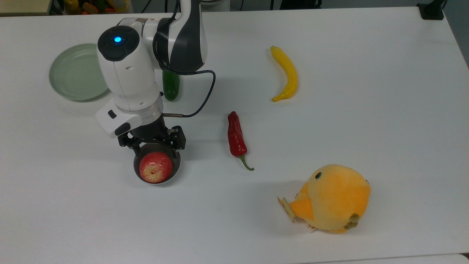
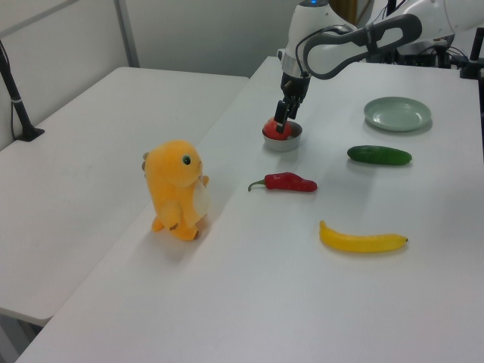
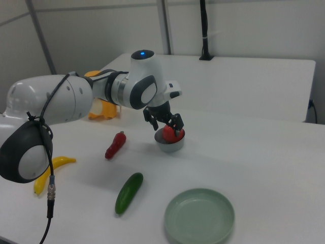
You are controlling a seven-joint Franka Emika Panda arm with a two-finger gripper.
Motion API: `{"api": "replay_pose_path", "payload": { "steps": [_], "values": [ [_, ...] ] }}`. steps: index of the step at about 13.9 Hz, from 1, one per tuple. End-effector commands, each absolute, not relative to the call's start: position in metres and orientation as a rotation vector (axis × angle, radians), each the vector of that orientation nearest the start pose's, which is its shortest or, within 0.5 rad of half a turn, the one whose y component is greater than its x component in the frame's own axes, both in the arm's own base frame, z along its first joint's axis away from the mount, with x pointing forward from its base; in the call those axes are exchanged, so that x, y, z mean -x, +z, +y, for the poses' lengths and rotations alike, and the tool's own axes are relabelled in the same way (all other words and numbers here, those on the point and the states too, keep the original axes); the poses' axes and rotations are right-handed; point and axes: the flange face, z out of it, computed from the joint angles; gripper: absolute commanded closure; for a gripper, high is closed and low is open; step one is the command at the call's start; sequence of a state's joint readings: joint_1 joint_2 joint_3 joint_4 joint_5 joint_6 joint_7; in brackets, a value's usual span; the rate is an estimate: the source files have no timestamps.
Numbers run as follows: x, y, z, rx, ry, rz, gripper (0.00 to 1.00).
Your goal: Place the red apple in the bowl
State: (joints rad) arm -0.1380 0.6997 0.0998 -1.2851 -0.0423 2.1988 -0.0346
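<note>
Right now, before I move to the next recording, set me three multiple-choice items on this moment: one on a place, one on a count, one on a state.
1. Where is the red apple?
A. On the pale green plate
B. Inside the grey bowl
C. Beside the banana

2. How many long fruits or vegetables lie on the table outside any dish?
A. One
B. Five
C. Three

3. How does the gripper stand?
A. Open, just above the apple
B. Shut on the chili pepper
C. Shut on the plush toy

Answers
1. B: the apple sits within the rim of the bowl, and the plate is bare.
2. C: the cucumber, the chili pepper and the banana.
3. A: in the top view the fingers stand apart, clear of the apple.
</note>
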Motion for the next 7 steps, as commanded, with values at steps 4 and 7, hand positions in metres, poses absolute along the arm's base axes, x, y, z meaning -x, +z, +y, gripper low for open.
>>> {"api": "replay_pose_path", "payload": {
  "steps": [4, 7],
  "values": [
    [-0.721, 0.454, -0.04, 3.108, -0.361, -0.001, 0.0],
    [-0.686, 0.52, -0.033, 3.121, -0.257, 0.064, 0.0]
  ]
}}
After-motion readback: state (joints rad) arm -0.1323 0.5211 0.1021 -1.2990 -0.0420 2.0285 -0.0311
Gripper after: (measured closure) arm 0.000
